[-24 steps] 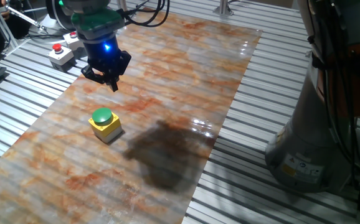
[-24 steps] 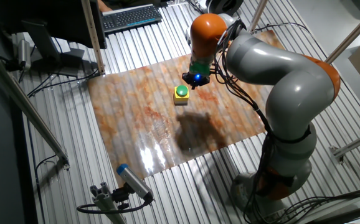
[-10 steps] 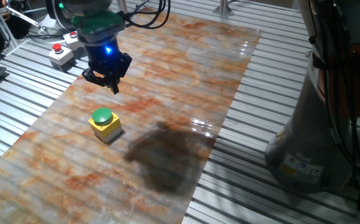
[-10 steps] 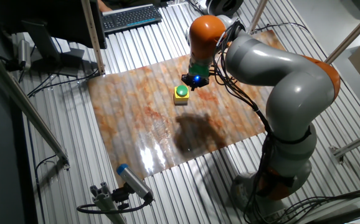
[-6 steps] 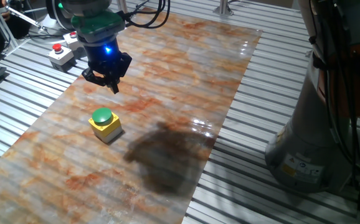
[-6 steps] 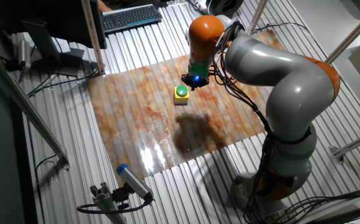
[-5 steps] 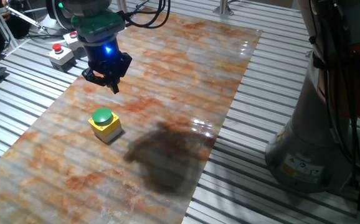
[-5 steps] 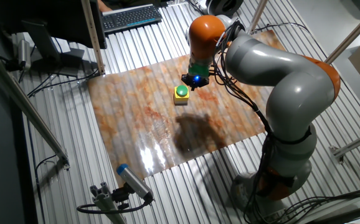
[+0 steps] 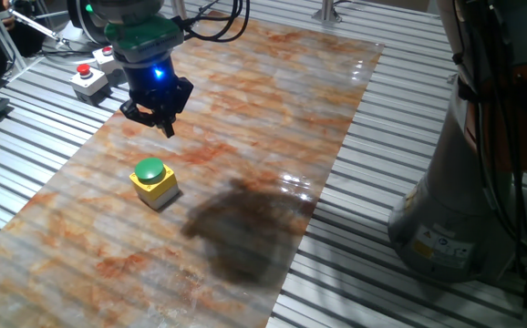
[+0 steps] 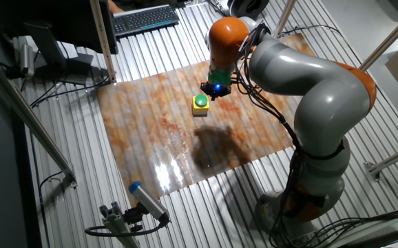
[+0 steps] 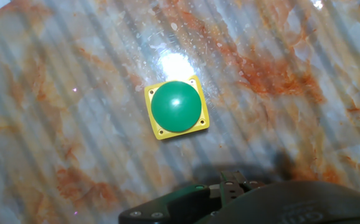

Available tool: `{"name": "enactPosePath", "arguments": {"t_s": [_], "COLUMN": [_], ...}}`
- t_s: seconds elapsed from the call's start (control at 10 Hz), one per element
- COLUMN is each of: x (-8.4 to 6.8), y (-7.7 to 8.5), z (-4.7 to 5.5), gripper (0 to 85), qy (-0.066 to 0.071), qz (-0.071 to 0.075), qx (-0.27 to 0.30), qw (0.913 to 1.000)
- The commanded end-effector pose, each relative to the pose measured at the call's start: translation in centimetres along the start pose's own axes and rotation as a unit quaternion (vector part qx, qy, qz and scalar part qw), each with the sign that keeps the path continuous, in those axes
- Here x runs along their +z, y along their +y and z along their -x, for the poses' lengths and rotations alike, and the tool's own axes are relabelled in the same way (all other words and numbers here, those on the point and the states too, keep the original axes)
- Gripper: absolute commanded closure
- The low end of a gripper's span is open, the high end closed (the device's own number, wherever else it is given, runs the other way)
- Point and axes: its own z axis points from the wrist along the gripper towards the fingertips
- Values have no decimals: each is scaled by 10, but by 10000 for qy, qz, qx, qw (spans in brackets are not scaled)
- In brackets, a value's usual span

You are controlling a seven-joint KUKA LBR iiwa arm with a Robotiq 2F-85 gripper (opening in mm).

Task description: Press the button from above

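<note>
Your green dome button (image 9: 149, 170) sits on its small yellow square box (image 9: 157, 189), standing on the marbled orange-and-white sheet (image 9: 273, 109) that covers the ribbed metal table (image 9: 373, 164). The gripper (image 9: 160, 121) hangs in the air above the sheet, apart from the button and not touching it; a blue light glows on its body.

In the other fixed view the gripper (image 10: 216, 90) partly overlaps the button (image 10: 200, 102), so you cannot judge the gap between them there. In the hand view the button (image 11: 175, 106) lies near the middle of the frame, while a dark piece of the hand's housing (image 11: 230, 199) shows at the bottom edge, with the fingertips beside it. The first fixed view shows the fingertips clearly enough, so you can tell that the fingers are together.

A grey box with a red button (image 9: 87, 78) stands off the sheet, partly hidden behind the arm.
</note>
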Motion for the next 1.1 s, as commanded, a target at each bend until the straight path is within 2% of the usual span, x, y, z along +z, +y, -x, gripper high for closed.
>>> {"name": "enactPosePath", "arguments": {"t_s": [0.0, 1.0], "x": [0, 1], "y": [0, 1], "z": [0, -3], "gripper": [850, 850], "qy": [1, -34], "qz": [5, -26], "qx": [1, -6], "qw": [10000, 10000]}}
